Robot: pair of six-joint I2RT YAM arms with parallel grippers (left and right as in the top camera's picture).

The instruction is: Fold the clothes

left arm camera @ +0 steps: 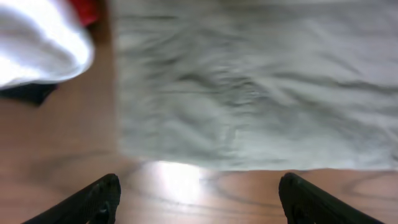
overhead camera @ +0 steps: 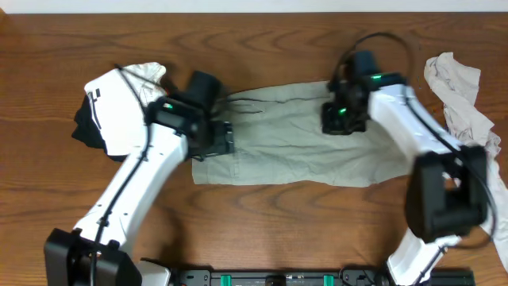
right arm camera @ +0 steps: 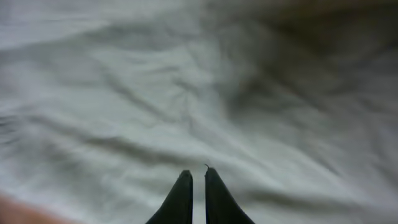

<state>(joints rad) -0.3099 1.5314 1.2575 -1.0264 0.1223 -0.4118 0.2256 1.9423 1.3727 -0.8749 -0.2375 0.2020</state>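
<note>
A pale grey-green garment (overhead camera: pixel 294 147) lies spread flat in the middle of the wooden table. My left gripper (overhead camera: pixel 214 143) is at its left edge. In the left wrist view the left gripper (left arm camera: pixel 199 186) is wide open and empty over bare wood, with the garment's edge (left arm camera: pixel 249 93) just ahead. My right gripper (overhead camera: pixel 343 119) is over the garment's upper right part. In the right wrist view the right gripper (right arm camera: pixel 198 174) has its fingers nearly together just above the wrinkled cloth (right arm camera: pixel 155 93), with nothing seen held.
A pile at the left holds a white garment (overhead camera: pixel 119 107), a black one (overhead camera: pixel 86 127) and a cream cloth (overhead camera: pixel 147 73). The white garment (left arm camera: pixel 37 43) also shows in the left wrist view. A crumpled beige garment (overhead camera: pixel 460 95) lies at the right edge.
</note>
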